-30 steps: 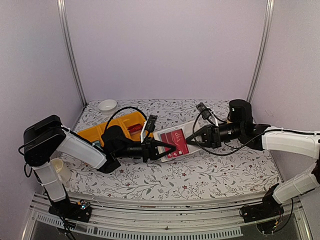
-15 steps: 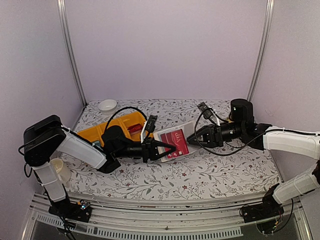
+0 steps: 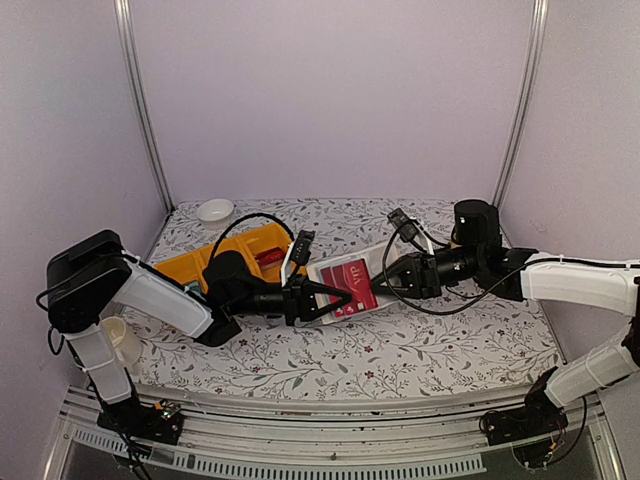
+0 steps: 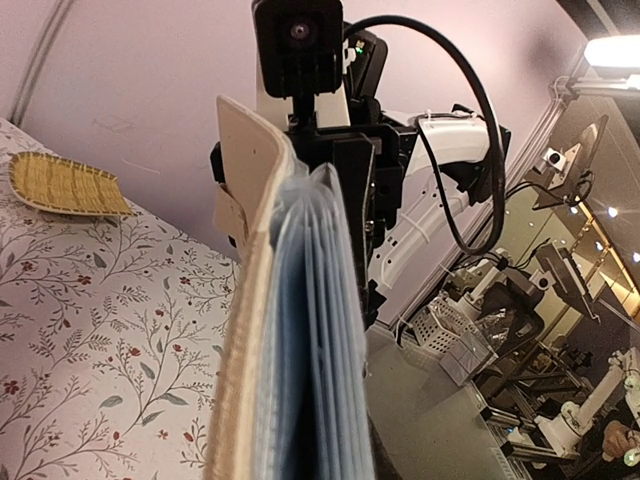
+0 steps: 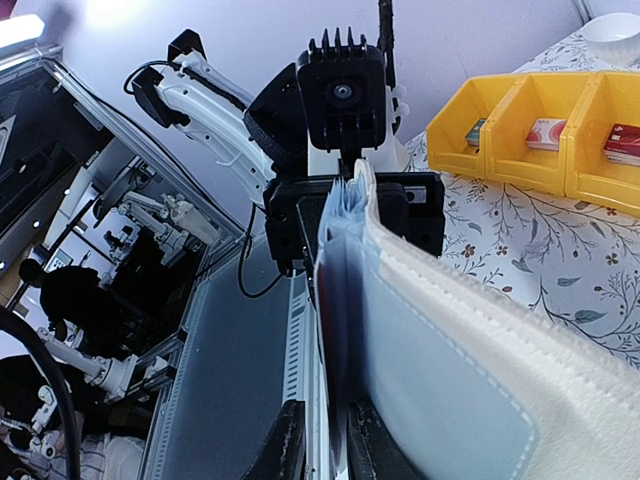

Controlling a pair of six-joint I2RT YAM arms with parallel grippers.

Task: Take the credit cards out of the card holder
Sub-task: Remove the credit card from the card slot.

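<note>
now, from the top camera, the soft whitish booklet-like card holder with pale blue-grey plastic leaves sits just beside the row of yellow plastic bins, on the side toward the right arm. a red credit card shows on its open face. the left gripper reaches in from the bins' side, its jaws closed on the card holder's near edge as they were a second ago, and the card holder has not shifted. the right gripper is what has changed: half a second ago it had drawn back a touch, and now it has come back in, onto the edge farthest from the bins. a small white bowl sits beyond the bins, well apart.

from the left wrist, the card holder stands edge-on up the middle of the view, with the right gripper's black body straight behind it. the left fingers are hidden. a woven straw basket lies far off.

from the right wrist, its two fingers are part open astride the edge of the leaves. i cannot tell whether they have a card or only a sleeve between them. by my reading the pull has not begun: the red credit card is still sleeved, and the fresh approach looks like a try for a cleaner hold.
</note>
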